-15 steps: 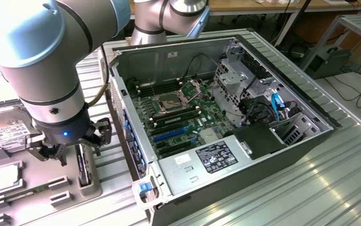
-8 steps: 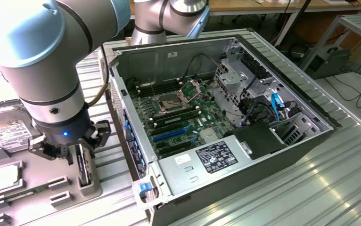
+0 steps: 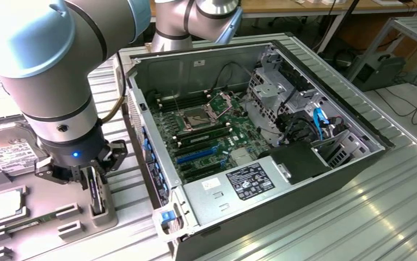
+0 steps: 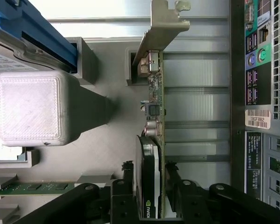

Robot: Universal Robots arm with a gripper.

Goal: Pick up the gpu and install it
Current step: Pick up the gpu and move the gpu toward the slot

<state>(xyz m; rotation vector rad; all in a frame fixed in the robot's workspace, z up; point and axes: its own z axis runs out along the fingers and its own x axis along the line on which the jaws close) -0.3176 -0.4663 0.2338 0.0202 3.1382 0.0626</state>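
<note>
My black jaws (image 3: 92, 178) (image 4: 150, 169) stand apart around the gpu, a thin green circuit board with a glossy black cooler face and a long silver metal end bracket (image 3: 97, 191) (image 4: 155, 112). There is 1 pad on each flat side, and in the wrist view a sliver of grey shows between each pad and the card, so I am not pinching it. The card stands upright on its long edge in a slotted matte grey plastic holder (image 3: 105, 216). That holder sits on a flat grey tray (image 3: 52, 198) at the exterior view's left, just beside the open black-and-silver steel computer case (image 3: 281, 70), which lies on its side on the ribbed aluminium table (image 3: 361, 217). On the same tray are a boxy silver hard drive with a white label (image 3: 8, 155) and a slim green RAM stick (image 4: 32, 187), well apart from the card.
</note>
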